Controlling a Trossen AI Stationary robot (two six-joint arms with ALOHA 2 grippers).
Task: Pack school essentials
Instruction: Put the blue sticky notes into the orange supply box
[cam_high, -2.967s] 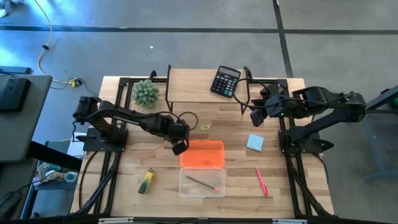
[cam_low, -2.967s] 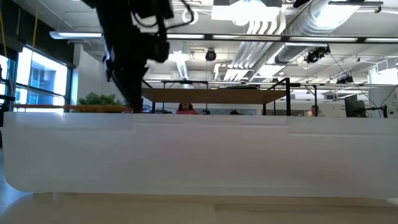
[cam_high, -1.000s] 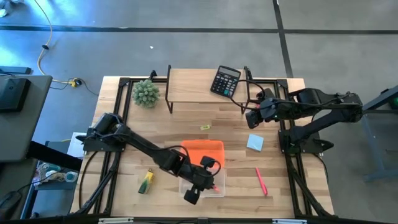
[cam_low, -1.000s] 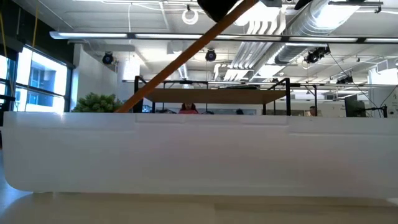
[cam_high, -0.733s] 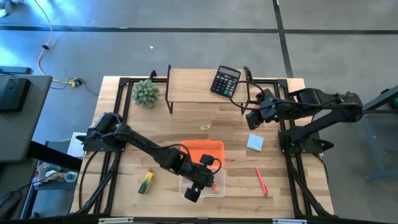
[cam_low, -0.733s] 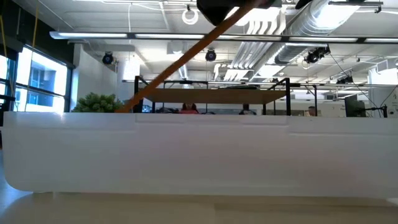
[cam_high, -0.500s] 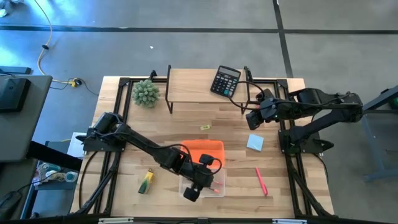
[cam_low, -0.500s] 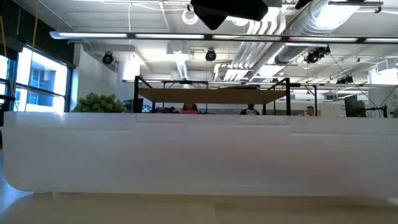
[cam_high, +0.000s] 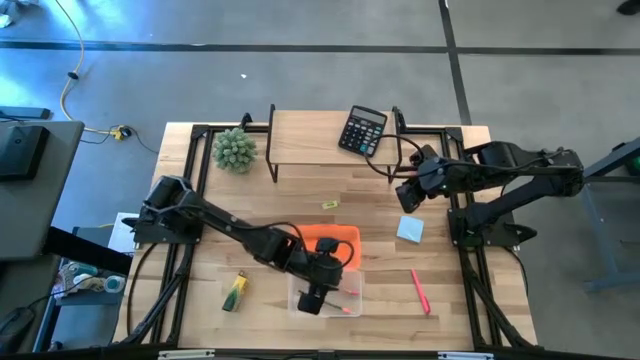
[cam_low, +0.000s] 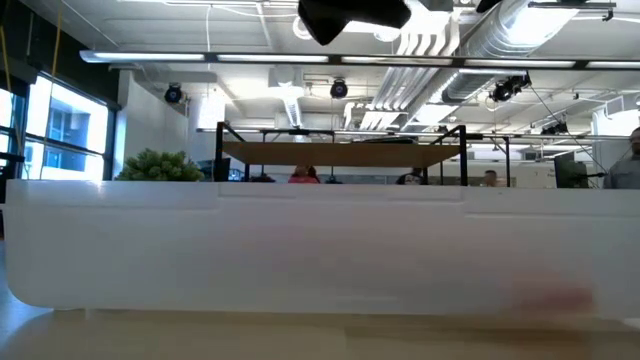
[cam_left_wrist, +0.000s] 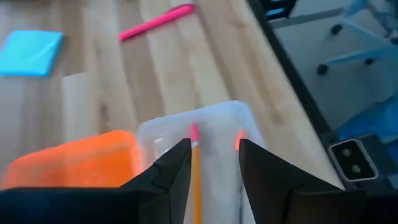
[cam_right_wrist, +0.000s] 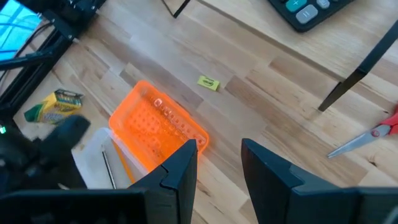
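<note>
My left claw (cam_left_wrist: 208, 163) hangs released over the clear case (cam_high: 352, 285), pencil (cam_left_wrist: 195, 174) inside; next target: pink pen (cam_high: 419, 291).

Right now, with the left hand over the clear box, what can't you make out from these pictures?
- Clear box contents: high view, the left hand covers part of it.
- Whole tabletop: low view, blocked by the box's white wall.
- Scissors: right wrist view, cut off at the edge; unseen in the high view.

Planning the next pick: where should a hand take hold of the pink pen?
Grip the pink pen at mid-barrel, coming straight down with the fingers across its width. It lies flat on bare wood with nothing close beside it, so both long sides are free.
</note>
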